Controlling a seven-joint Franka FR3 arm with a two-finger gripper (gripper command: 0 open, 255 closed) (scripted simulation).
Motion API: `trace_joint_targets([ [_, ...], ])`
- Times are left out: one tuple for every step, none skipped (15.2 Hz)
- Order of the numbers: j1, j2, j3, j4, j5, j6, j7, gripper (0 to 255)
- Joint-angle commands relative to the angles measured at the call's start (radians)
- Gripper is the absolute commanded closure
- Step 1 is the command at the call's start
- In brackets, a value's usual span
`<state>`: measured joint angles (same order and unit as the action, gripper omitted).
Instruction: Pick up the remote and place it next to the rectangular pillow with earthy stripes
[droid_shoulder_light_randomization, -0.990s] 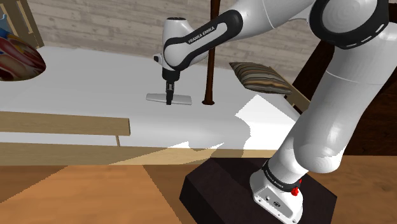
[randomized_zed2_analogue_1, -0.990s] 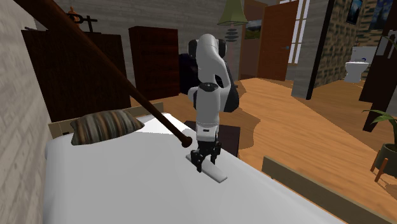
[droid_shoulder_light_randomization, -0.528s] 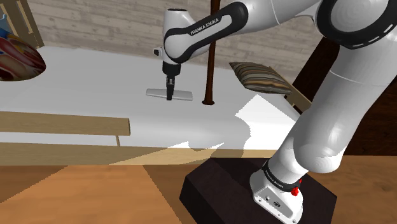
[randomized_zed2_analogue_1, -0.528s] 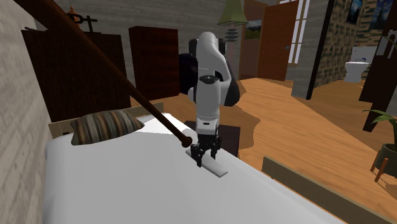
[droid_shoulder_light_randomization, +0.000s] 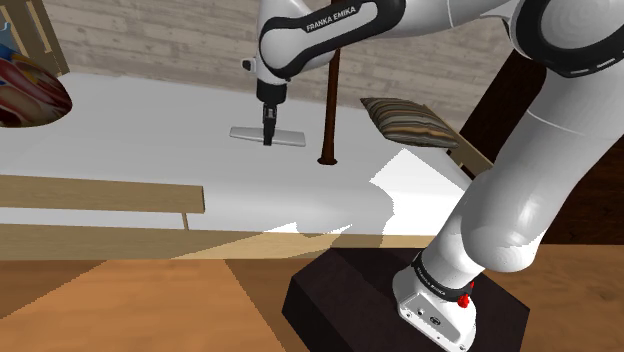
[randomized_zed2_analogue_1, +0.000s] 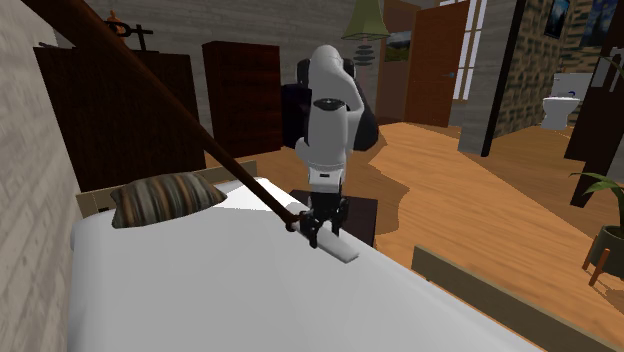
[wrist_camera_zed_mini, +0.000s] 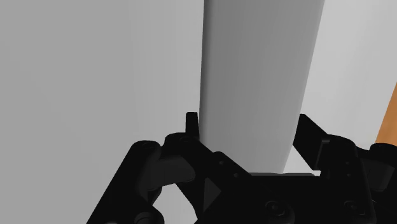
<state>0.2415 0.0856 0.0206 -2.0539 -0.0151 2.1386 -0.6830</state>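
The remote (droid_shoulder_light_randomization: 245, 133) is a flat pale grey slab, hanging level a little above the white bed (droid_shoulder_light_randomization: 130, 130). My gripper (droid_shoulder_light_randomization: 268, 136) is shut on its middle and points straight down. From the second exterior view the remote (randomized_zed2_analogue_1: 341, 248) sticks out below the gripper (randomized_zed2_analogue_1: 315, 233), near the bed's edge. In the wrist view the fingers clasp the remote (wrist_camera_zed_mini: 261, 76) on both long sides, the gripper (wrist_camera_zed_mini: 250, 127) centred over it. The striped pillow (droid_shoulder_light_randomization: 410, 122) lies at the bed's far corner, to the shoulder view's right of the remote; it is also the pillow (randomized_zed2_analogue_1: 165, 198) by the wall.
A brown pole (droid_shoulder_light_randomization: 328, 110) leans down onto the bed between remote and pillow. A wooden bed rail (droid_shoulder_light_randomization: 100, 195) runs along the near side. A colourful cushion (droid_shoulder_light_randomization: 30, 90) lies at the far left. The dark stand (droid_shoulder_light_randomization: 400, 300) sits on the wooden floor.
The gripper has risen with the remote clasped in it, lifting it off the bed. Pillow and pole have stayed put.
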Motion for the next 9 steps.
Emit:
trace_joint_targets([
  [0.0, -0.008, 0.0, 0.017, 0.0, -0.025, -0.001, 255],
  [0.0, -0.013, 0.0, 0.025, 0.001, -0.038, -0.001, 255],
  [0.0, -0.018, 0.0, 0.033, 0.001, -0.051, -0.002, 255],
  [0.0, -0.023, 0.0, 0.041, 0.001, -0.064, -0.002, 255],
  [0.0, -0.027, 0.0, 0.049, 0.001, -0.076, -0.002, 255],
  [0.0, -0.032, 0.0, 0.057, 0.001, -0.089, -0.002, 255],
  [0.0, -0.036, 0.0, 0.066, 0.002, -0.102, -0.002, 255],
  [0.0, -0.04, 0.0, 0.075, 0.002, -0.115, -0.003, 255],
  [0.0, -0.044, 0.0, 0.084, 0.002, -0.128, -0.003, 255],
])
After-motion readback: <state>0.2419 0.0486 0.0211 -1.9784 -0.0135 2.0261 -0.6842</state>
